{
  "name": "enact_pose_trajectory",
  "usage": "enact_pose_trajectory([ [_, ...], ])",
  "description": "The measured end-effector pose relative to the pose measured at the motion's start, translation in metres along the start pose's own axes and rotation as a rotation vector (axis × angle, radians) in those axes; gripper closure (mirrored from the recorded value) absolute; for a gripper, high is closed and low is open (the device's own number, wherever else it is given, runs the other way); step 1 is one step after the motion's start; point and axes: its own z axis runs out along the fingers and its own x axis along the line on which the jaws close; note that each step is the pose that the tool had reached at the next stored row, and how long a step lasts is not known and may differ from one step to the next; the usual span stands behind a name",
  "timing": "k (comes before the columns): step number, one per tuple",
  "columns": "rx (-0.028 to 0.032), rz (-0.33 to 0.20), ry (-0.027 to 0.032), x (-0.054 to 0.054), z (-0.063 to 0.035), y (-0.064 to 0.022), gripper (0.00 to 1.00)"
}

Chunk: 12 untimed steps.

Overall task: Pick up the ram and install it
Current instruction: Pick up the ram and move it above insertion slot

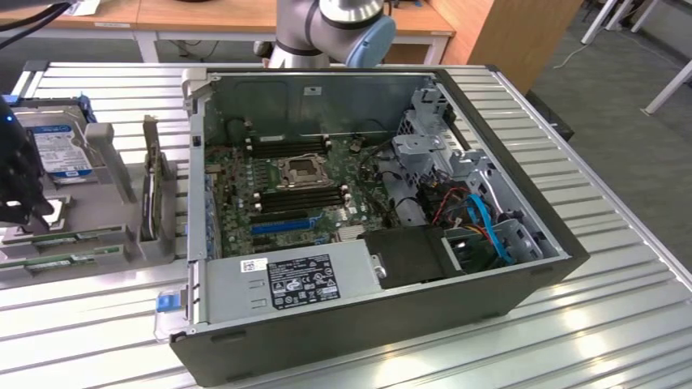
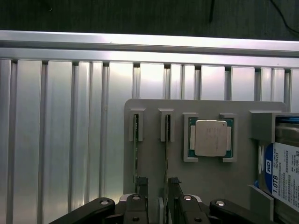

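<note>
Table [image 1: 605, 324]: ribbed aluminium slats, carrying everything else.
Computer case [image 1: 433, 316]: lies on its side on the table with the side open. The green motherboard [image 1: 232, 203] faces up inside, and a labelled power supply [image 1: 292, 279] sits along the near edge.
Arm [image 1: 335, 24]: its grey and blue base joint stands behind the case, at the far edge of the table.
Grey holder [image 2: 210, 177]: a flat parts tray on the table, beside the case on the exterior view's left.
Hard drive [image 2: 285, 172]: silver with a blue-white label, seated at one end of the holder.
Gripper [image 2: 157, 183]: hovers over the holder with its two black fingers apart and nothing between them.
The ram [image 2: 166, 140]: a thin green stick standing on edge in a narrow holder slot. Its near end runs up to the gripper's fingertips, though I cannot tell if they touch.
Second stick [image 2: 135, 140]: stands parallel in the neighbouring slot.
Processor chip [image 2: 211, 138]: square and silver, in its own recess between the sticks and the hard drive.
</note>
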Motion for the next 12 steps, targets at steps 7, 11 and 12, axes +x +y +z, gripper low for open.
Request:
enact_pose_trajectory([
  [7, 0.0001, 0.000, -0.0001, 0.007, 0.0000, 0.0001, 0.69],
  [11, 0.0000, 0.000, -0.0001, 0.011, 0.0000, 0.0001, 0.69],
  [12, 0.0001, 0.000, -0.0001, 0.012, 0.0000, 0.0001, 0.69],
])
